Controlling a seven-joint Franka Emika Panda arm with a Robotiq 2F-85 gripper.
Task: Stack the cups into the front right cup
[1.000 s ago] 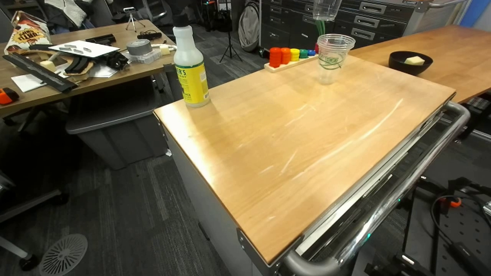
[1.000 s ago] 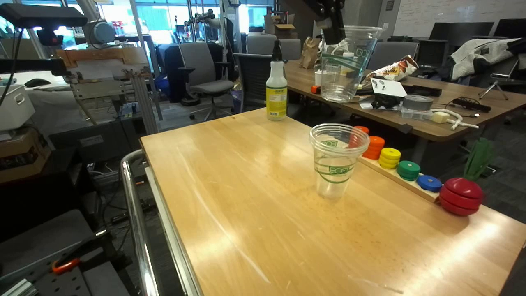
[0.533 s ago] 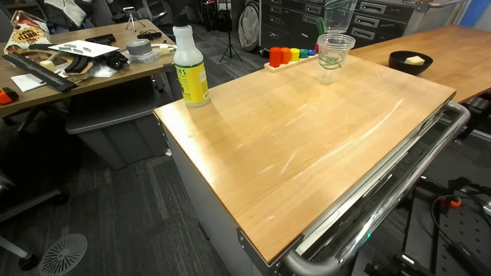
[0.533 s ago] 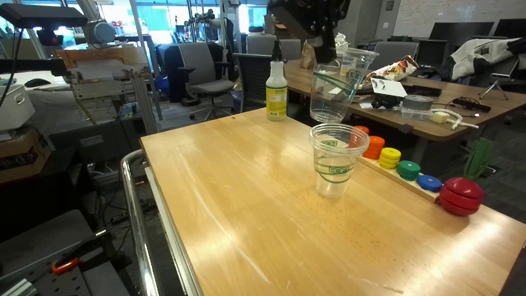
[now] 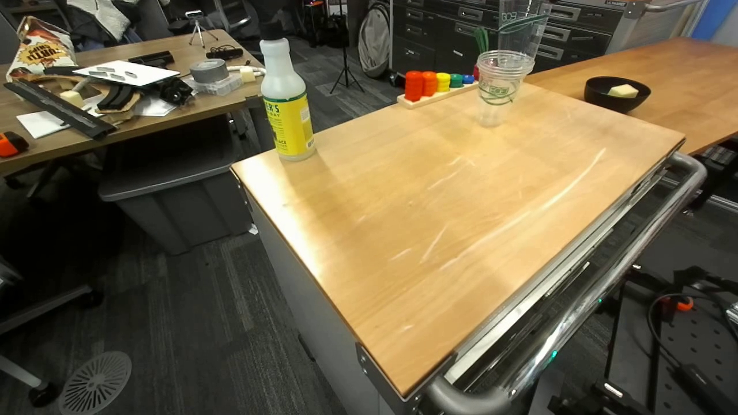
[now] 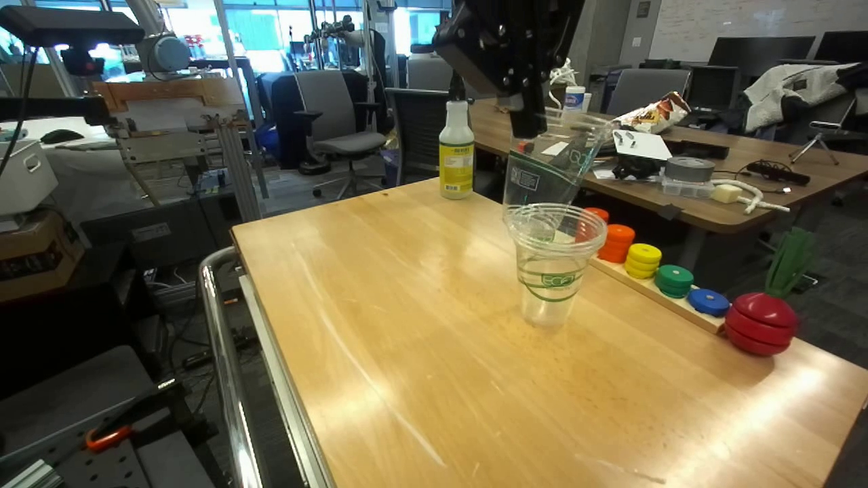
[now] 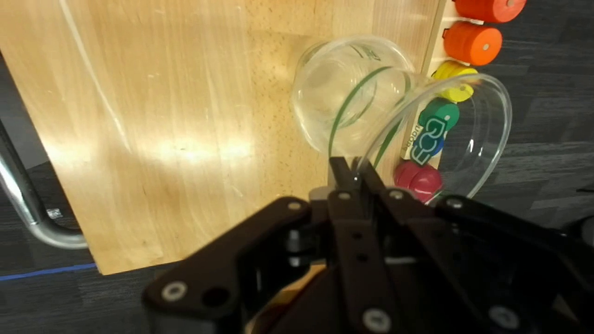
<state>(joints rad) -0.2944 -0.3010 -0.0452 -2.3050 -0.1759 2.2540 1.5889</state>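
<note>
Straighten, centre, then lower

Fingers clenched on the rim of a green-printed clear tumbler, tilted above the nested tumblers, which stand upright on the bench. In an exterior view its lower end overlaps their mouth; can't tell if inside, touching or just behind. Best: level it, centre the base, ease straight down, no sideways push; they look light, would likely slide or tip. Let go once seated.

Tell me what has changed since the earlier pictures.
The gripper has lowered its tilted clear cup toward the mouth of the stacked cups; nothing was taken up or let go. The stack's base, the yellow-labelled bottle and the coloured rings stayed put.
</note>
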